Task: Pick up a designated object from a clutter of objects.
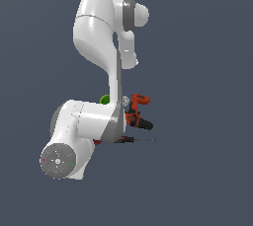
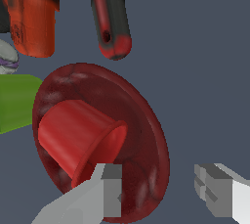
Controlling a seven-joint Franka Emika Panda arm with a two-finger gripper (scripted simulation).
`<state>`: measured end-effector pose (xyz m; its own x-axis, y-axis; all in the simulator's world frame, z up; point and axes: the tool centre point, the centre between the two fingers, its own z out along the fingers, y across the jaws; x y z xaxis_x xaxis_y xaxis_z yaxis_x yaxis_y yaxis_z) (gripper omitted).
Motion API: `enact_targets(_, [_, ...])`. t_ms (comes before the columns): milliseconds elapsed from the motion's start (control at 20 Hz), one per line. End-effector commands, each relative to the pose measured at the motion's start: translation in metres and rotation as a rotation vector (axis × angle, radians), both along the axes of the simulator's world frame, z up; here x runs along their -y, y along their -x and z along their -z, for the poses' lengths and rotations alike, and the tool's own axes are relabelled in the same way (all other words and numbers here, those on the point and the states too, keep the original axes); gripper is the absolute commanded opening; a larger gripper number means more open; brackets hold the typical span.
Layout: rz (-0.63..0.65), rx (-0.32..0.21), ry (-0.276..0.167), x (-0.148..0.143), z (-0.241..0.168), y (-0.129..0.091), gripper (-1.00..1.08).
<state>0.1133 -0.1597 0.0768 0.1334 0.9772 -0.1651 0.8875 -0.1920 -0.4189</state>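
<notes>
The dark red bowl [image 2: 144,115] fills the middle of the wrist view, wide and shallow. A brighter red cup [image 2: 78,135] lies on its side against the bowl's inside. My gripper [image 2: 158,191] is open; one finger [image 2: 110,189] is over the bowl's inside and the other finger [image 2: 215,193] is outside its rim, so the rim lies between them. In the exterior view the arm hides the gripper and nearly all of the bowl; only a dark red sliver [image 1: 98,142] shows.
The green cup [image 2: 17,100] [image 1: 105,99] sits beside the bowl. The orange-black drill [image 2: 31,17] [image 1: 137,112], the red-handled screwdriver [image 2: 112,17] [image 1: 134,139] and a pale ball [image 2: 7,56] lie close beyond the bowl.
</notes>
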Motion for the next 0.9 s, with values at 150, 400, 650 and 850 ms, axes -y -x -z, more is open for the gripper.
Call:
enact_targets(150, [-0.057, -0.027, -0.029, 0.007, 0.015, 0.002, 0.28])
enact_targets(400, [-0.08, -0.038, -0.041, 0.01, 0.022, 0.003, 0.28])
enact_targets(650, [-0.078, -0.038, -0.041, 0.01, 0.022, 0.004, 0.28])
enact_targets(850, [-0.079, -0.038, -0.041, 0.011, 0.028, 0.006, 0.28])
